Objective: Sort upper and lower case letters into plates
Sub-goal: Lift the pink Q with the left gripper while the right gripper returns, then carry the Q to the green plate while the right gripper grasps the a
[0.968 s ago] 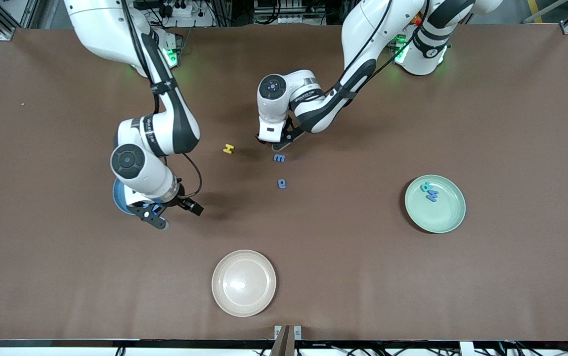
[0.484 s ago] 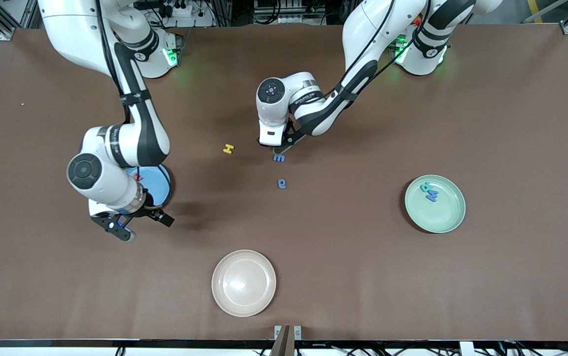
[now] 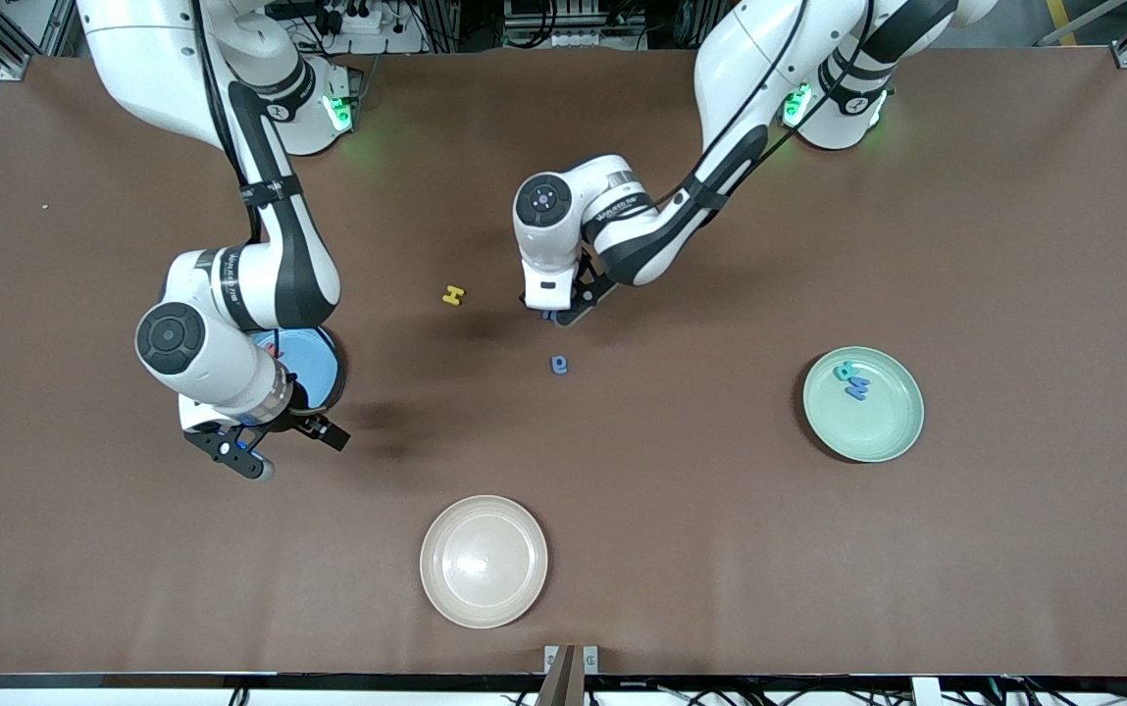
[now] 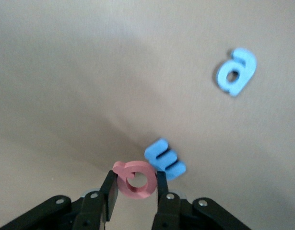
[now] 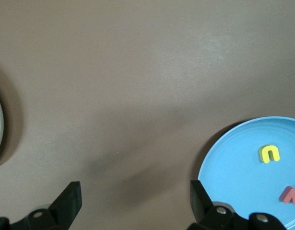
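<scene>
Front and wrist views of a letter-sorting task. The left gripper [image 3: 555, 312], reaching from its base toward the middle of the table, is pinched on a small pink ring-shaped letter [image 4: 136, 179], apparently a lower-case one, held flat between its fingers [image 4: 111, 195] just above the tabletop; directly beneath and beside it lies a blue letter m [image 4: 165, 158], and a second blue letter, an a [image 3: 560, 365], lies nearer the front camera. A yellow H [image 3: 453, 294] rests apart from these, toward the right arm's end of the table. The mint green plate [image 3: 892, 436], holding a teal letter [image 3: 845, 372] and a blue letter [image 3: 857, 389], lies toward the left arm's end of the table and nearer the front camera than the held letter; this is the relation on which the coming move probably turns, since the left arm is much the closer to that plate. The right gripper [image 3: 279, 443] waits with its fingers spread wide and empty, well above bare table just beside the blue plate [image 3: 324, 365], which holds a yellow letter [image 5: 270, 154] and a red one [image 5: 292, 194]. A cream plate [image 3: 484, 561] stands empty near the front edge. Three letters remain unsorted on the table.
</scene>
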`<act>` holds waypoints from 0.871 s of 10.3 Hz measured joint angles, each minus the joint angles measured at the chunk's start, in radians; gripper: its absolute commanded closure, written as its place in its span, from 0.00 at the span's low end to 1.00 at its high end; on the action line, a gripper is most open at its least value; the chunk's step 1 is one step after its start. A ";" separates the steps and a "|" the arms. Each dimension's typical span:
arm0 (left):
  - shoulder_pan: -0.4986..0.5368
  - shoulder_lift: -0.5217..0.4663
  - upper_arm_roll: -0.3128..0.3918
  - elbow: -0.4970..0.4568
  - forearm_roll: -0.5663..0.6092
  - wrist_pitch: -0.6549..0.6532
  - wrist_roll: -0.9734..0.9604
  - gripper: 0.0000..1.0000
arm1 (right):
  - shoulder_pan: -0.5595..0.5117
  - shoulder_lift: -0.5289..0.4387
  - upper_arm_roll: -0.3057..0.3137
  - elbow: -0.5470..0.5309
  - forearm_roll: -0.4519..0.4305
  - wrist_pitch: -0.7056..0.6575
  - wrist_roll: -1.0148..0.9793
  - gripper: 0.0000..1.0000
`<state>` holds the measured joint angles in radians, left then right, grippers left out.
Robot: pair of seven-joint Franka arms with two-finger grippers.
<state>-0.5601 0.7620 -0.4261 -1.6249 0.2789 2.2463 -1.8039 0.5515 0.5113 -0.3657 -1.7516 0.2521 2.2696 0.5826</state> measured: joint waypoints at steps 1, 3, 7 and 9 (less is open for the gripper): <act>0.018 -0.002 -0.001 0.004 0.000 -0.023 0.009 1.00 | 0.005 0.000 0.001 0.001 0.000 0.000 0.001 0.00; 0.099 -0.018 -0.029 0.010 0.000 -0.077 0.066 1.00 | 0.025 0.000 0.003 0.003 0.001 0.000 0.021 0.00; 0.366 -0.075 -0.145 -0.020 0.000 -0.203 0.214 1.00 | 0.186 0.052 0.013 0.087 0.001 0.000 0.125 0.00; 0.470 -0.126 -0.158 -0.084 0.000 -0.208 0.308 1.00 | 0.272 0.135 0.024 0.167 0.001 0.002 0.140 0.00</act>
<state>-0.0899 0.6357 -0.5836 -1.7093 0.2789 2.0383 -1.4956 0.8237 0.6461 -0.3417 -1.5843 0.2527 2.2718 0.7225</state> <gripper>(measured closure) 0.634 0.000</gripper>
